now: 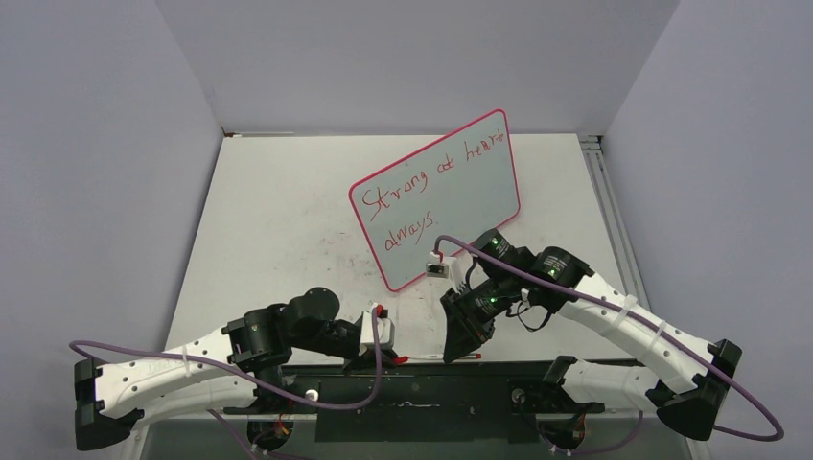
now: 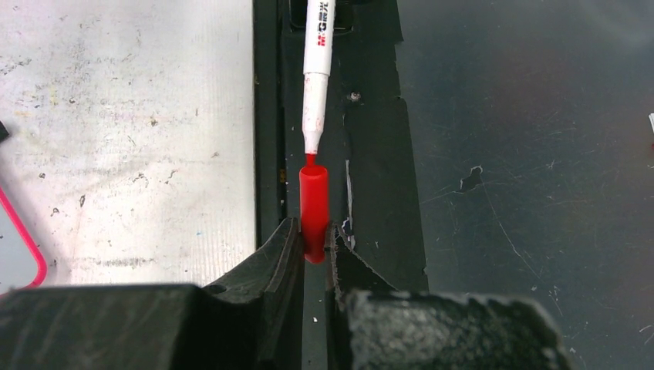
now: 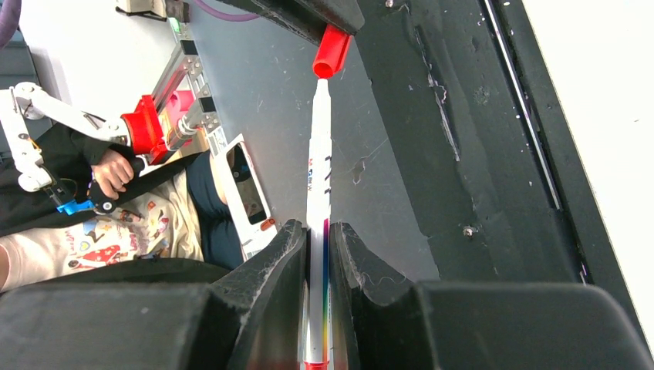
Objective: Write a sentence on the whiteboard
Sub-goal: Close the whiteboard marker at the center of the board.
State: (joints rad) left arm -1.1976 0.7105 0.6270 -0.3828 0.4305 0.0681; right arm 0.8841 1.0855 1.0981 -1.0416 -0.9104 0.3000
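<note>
The whiteboard (image 1: 479,206) stands tilted at the table's middle back, with a pink-red rim. The sentence (image 1: 422,182) in red reads "Strong at heart always" in two lines. My left gripper (image 1: 391,356) is shut on the red marker cap (image 2: 314,200). My right gripper (image 1: 462,347) is shut on the white marker (image 3: 318,154). In the left wrist view the marker (image 2: 318,62) points its red tip at the cap's open end, just touching it. The cap also shows in the right wrist view (image 3: 332,50). Both grippers (image 2: 314,239) (image 3: 318,239) hover over the black base strip at the near edge.
The black base plate (image 2: 501,154) runs along the near table edge. The scuffed white tabletop (image 2: 123,139) lies to the left, with a corner of the whiteboard rim (image 2: 23,231). A metal rail (image 1: 604,182) borders the table's right side. A seated person (image 3: 116,208) shows beyond the edge.
</note>
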